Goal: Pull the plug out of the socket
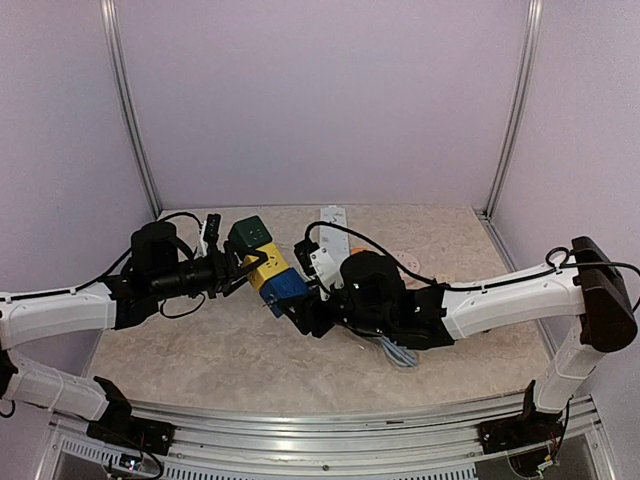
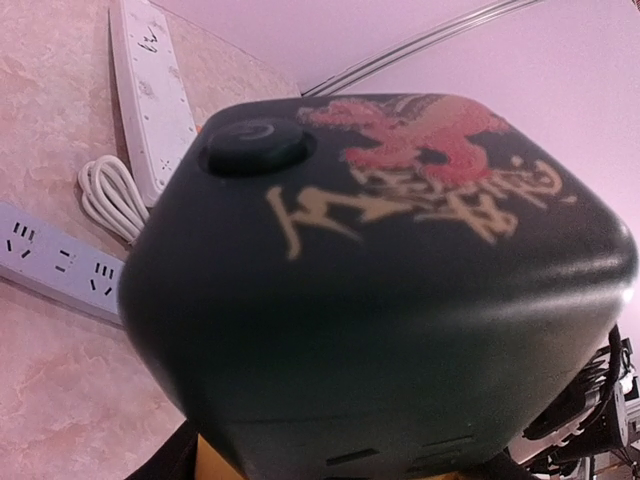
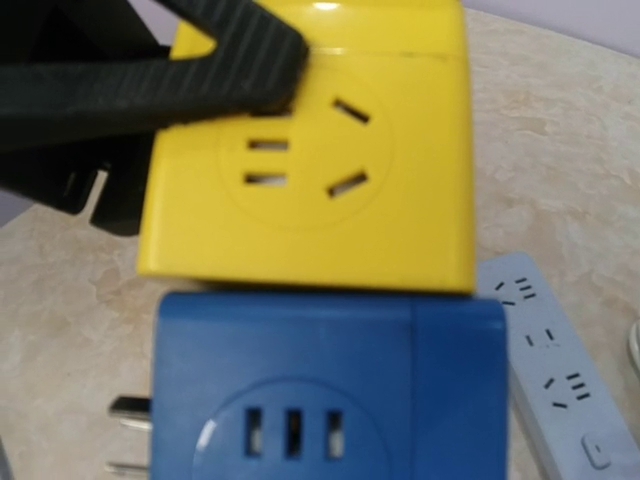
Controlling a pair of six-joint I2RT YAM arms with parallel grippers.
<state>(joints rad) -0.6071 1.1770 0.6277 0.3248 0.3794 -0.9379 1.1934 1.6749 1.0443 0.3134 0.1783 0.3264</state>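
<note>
Scene: Two robot arms meet over a marble-patterned worktop point(image 1: 190, 350), with a chain of three cube-shaped socket blocks held between them.
Landmark: The yellow block point(image 3: 400, 200) is the middle cube of the chain, and its socket face is turned toward the right wrist camera.
Green block point(image 2: 380, 300): It sits against the yellow block on the side toward the left arm. It is dark, with a red dragon print, gold lettering and a round button point(image 2: 258, 145).
Blue block point(image 3: 330, 360): It is pressed directly against the yellow block on the side toward the right arm, with only a thin seam between them. The two are plugged together and not yet pulled apart.
Plug: The joint is hidden between the yellow block and the blue block. Two bare metal prongs point(image 3: 130, 435) jut free from the blue block's side, below the yellow block's corner.
Left tool point(image 1: 240, 268): It is clamped on the yellow block. One black ribbed finger point(image 3: 220, 60) lies across the block's upper corner, just beside the socket holes.
Right tool point(image 1: 302, 303): Seen from above, it is closed around the blue block, at the end away from the yellow block. Its fingers do not show in its own camera.
White power strip point(image 2: 150, 90): It lies flat on the worktop beyond the yellow block, toward the back wall.
Grey power strip point(image 3: 545, 370): It lies on the worktop below the yellow block and runs out past the blue block.
Cable coil point(image 2: 105, 195): This white bundle lies on the worktop beyond the yellow block, between the two strips.
</note>
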